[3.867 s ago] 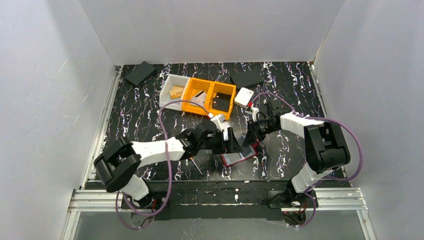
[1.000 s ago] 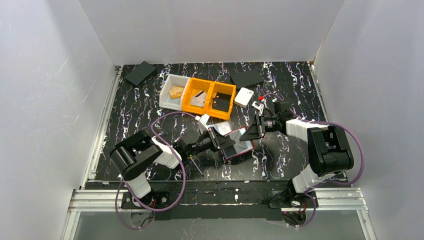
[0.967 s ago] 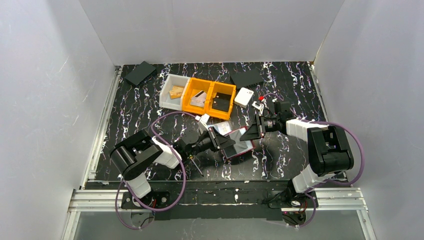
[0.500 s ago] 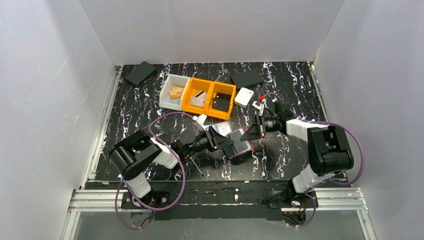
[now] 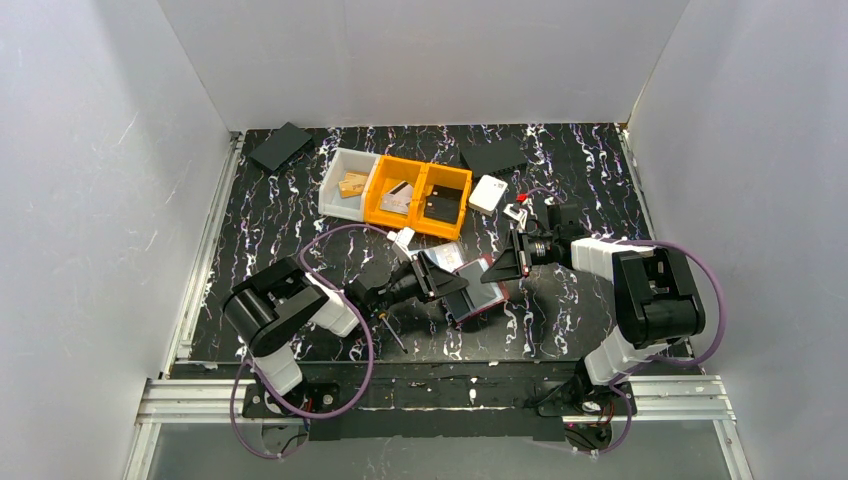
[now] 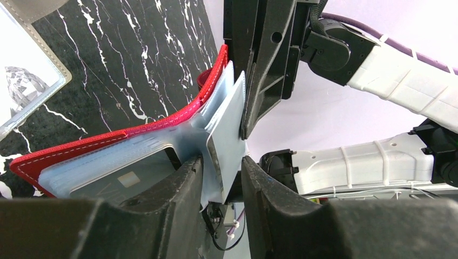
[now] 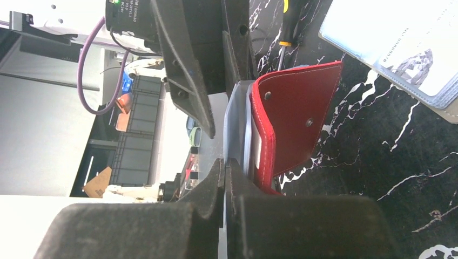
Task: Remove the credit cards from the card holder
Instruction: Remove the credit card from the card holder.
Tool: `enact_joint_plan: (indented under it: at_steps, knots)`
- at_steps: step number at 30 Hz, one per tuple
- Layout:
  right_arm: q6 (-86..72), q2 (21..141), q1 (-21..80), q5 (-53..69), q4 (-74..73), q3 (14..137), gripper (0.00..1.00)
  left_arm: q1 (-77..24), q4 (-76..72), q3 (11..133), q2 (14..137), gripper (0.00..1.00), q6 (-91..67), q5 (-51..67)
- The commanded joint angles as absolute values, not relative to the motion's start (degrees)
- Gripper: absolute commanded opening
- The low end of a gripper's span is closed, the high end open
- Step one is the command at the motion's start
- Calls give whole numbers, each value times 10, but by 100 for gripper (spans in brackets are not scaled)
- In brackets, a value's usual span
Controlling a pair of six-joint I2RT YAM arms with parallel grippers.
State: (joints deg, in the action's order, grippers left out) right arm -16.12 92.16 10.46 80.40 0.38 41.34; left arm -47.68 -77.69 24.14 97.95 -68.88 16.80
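Orange bins — behind card holder, screwdriver near

The red cover of the card holder is looking like smooth leather with pale stitching, its sleeves showing as frosted plastic. The desk is gleaming in black marble pattern; the left tool is looking matt black plastic.

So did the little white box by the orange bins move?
No. The white box sits in the same spot as before, just right of the orange bins.
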Motion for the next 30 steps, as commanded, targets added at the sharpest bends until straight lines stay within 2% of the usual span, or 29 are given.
enact_joint_plan:
  at_steps: [1, 4, 7, 13, 16, 20, 25, 30]
  knots:
    - [-156, 929, 104, 844, 8, 417, 1, -473, -801, 260, 990, 27, -693, 175]
    - [-156, 929, 103, 842, 8, 417, 1, -473, -807, 259, 991, 18, -694, 175]
    - [-156, 931, 104, 839, 8, 417, 1, -473, -811, 254, 987, 13, -694, 173]
    - [-157, 934, 104, 840, 8, 417, 1, -472, -819, 247, 976, 12, -691, 176]
    - [-157, 937, 104, 842, 8, 417, 1, -472, -821, 255, 976, 17, -690, 191]
    - [-158, 938, 104, 844, 8, 418, 1, -472, -823, 261, 974, 17, -691, 201]
    - [-159, 943, 103, 848, 7, 420, 1, -472, -825, 258, 964, 11, -690, 203]
    - [-159, 947, 104, 847, 7, 420, 1, -471, -826, 258, 960, 1, -690, 205]
